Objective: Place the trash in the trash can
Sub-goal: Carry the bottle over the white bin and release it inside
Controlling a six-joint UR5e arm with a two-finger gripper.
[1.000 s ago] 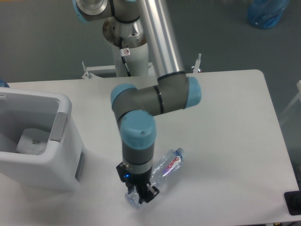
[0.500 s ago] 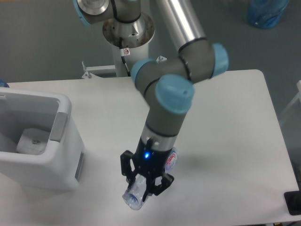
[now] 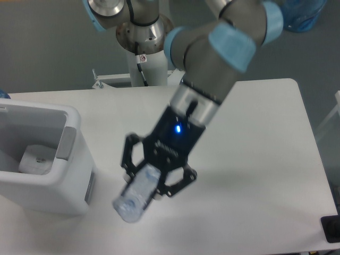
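the gripper (image 3: 142, 187) clamps the bottle (image 3: 135, 195) and holds it tilted above the desk (image 3: 255, 159) near its front edge, just right of the bin (image 3: 40, 154) holding the white block.

A clear plastic bottle (image 3: 135, 195) is hanging tilted in the gripper (image 3: 155, 178), clamped between the black fingers, its rounded end pointing down and left below them, blurred. A large white rectangular bin (image 3: 48, 159) with a thick rounded rim and a grey side panel is standing well to the gripper's left. A smooth white block (image 3: 36, 158) is lying inside it.
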